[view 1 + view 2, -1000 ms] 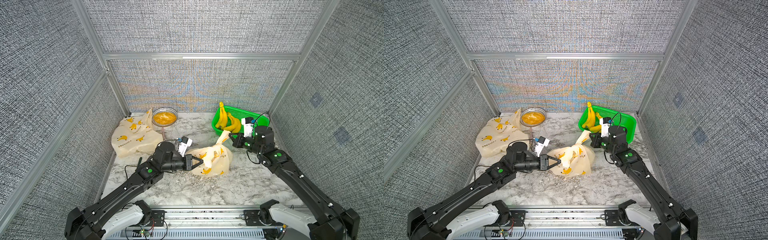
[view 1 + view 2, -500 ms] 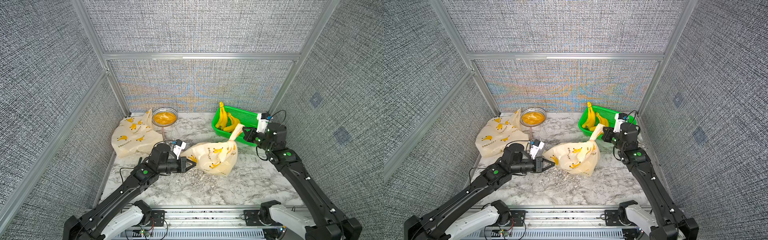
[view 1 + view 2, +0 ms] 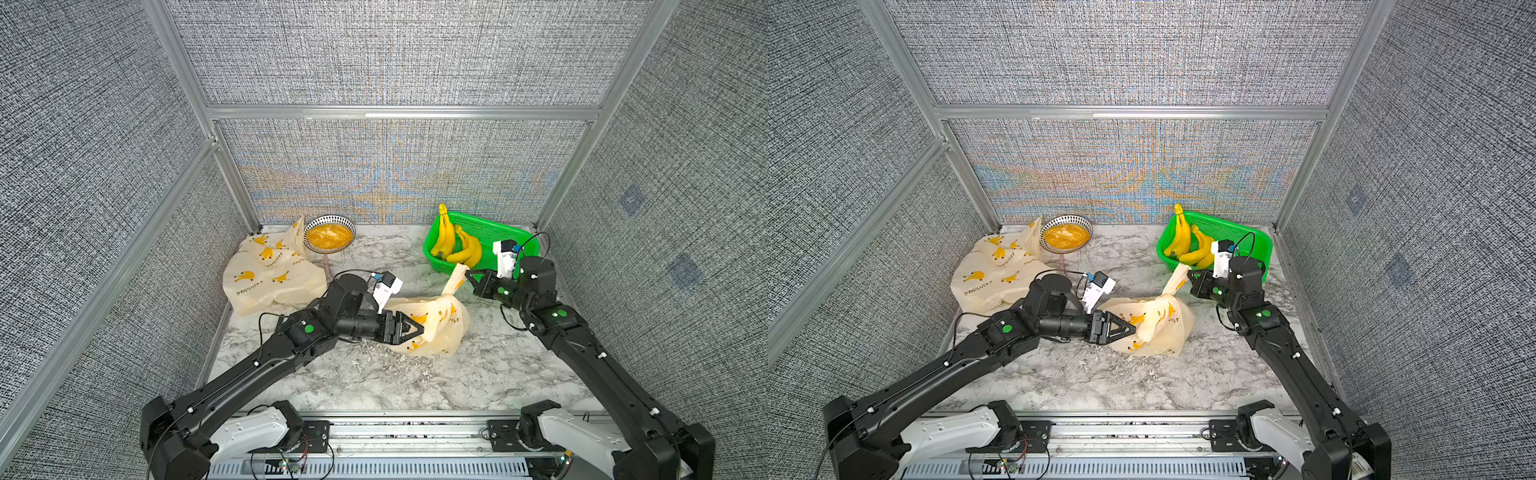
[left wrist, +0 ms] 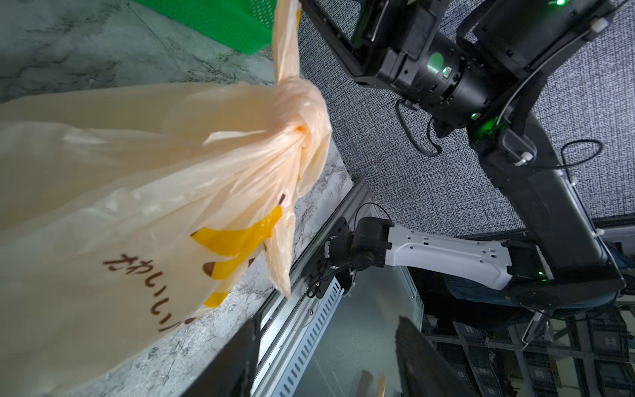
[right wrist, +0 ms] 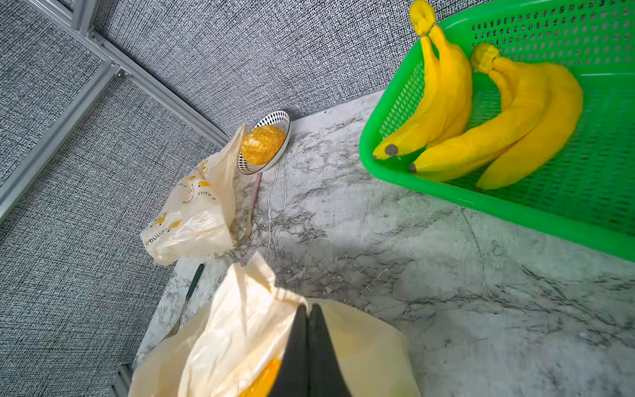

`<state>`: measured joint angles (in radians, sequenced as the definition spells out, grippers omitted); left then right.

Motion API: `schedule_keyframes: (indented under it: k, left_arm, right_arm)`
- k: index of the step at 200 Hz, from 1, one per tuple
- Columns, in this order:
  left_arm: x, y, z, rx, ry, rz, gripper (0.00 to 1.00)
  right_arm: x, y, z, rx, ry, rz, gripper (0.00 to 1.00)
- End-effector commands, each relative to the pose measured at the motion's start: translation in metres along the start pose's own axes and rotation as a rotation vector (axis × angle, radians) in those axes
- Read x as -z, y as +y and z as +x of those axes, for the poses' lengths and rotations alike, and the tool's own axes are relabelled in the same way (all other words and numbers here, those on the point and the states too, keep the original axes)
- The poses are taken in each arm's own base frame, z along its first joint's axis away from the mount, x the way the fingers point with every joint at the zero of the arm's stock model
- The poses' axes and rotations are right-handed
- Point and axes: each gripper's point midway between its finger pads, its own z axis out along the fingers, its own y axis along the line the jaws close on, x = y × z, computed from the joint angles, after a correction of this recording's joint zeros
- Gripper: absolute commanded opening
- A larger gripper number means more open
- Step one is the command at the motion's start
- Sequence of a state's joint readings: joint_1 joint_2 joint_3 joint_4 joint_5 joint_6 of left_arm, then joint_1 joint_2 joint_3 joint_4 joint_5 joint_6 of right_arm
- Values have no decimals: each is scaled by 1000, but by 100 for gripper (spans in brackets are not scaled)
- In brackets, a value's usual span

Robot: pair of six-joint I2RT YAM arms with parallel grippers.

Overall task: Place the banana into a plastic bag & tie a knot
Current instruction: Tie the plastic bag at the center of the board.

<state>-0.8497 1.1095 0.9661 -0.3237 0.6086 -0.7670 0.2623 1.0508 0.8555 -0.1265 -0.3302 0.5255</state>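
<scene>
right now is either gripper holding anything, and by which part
The right gripper is shut on the plastic bag, pinching its tail above the knot. The left gripper is open beside the bag and grips nothing.

The plastic bag hangs just off the desk's middle, toward 3 o'clock. It is cream and translucent, printed with yellow bananas and brown lettering, and hangs upright from its held tail. Its neck is gathered into a tight knot at the bag's top. From there a twisted tail rises toward 1 o'clock, its tip pinched in the closed right pincer. A short loose flap hangs beside the knot. Two bunches of yellow bananas lie in the green basket at the desk's 1 o'clock corner.
</scene>
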Motion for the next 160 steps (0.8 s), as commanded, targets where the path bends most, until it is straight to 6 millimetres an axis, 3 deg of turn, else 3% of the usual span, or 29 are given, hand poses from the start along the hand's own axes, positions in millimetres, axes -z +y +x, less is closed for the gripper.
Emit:
schedule_keyframes:
  k: [1,53,118,132,138,148,160]
  left_arm:
    - [-12,-6,4,25,36,40,65]
    - [-44,-3,4,60,69,59,71]
    - [-69,26,-4,123,50,-10,68]
    - [-70,30,-8,131,33,-30,55]
    - [-69,30,-11,130,23,-32,39]
    - [-65,29,-14,141,6,-38,3]
    - [-58,22,-17,130,-2,-28,0]
  right_arm:
    - [0,9,-5,11,-20,-39,0]
    - [-2,11,-4,8,-13,-56,0]
    - [-1,16,-1,11,-6,-82,0]
    - [-1,15,-1,14,-8,-78,0]
    - [-1,15,0,15,-7,-77,0]
    - [-1,13,-1,16,-13,-67,0]
    - [0,10,-4,17,-23,-47,0]
